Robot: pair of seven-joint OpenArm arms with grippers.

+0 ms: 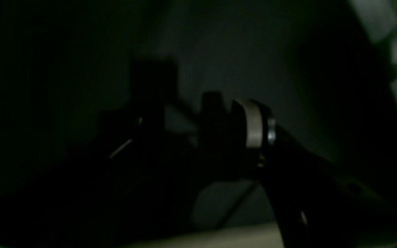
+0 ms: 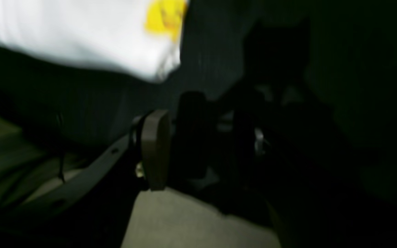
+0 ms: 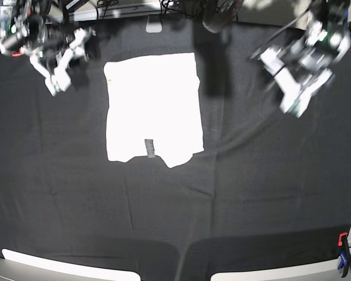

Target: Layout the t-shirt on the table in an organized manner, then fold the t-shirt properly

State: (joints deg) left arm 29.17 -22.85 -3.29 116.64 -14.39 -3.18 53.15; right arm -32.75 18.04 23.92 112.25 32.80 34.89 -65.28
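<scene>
Both claws, the left claw (image 3: pixel 296 96) and the right claw (image 3: pixel 57 77), hung apart and empty near the counter's (image 3: pixel 251 193) far corners, while the t-shirt (image 3: pixel 153 107) lay partly folded mid-counter toward the far edge, apparently awaiting another fold.

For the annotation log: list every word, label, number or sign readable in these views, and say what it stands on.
None can be read.
t-shirt: white side up in the base view; the small grey tag near its hem is too small to read.
Right wrist view: a yellow patch of print, blurred, no letters legible.
Left wrist view: too dark.
</scene>
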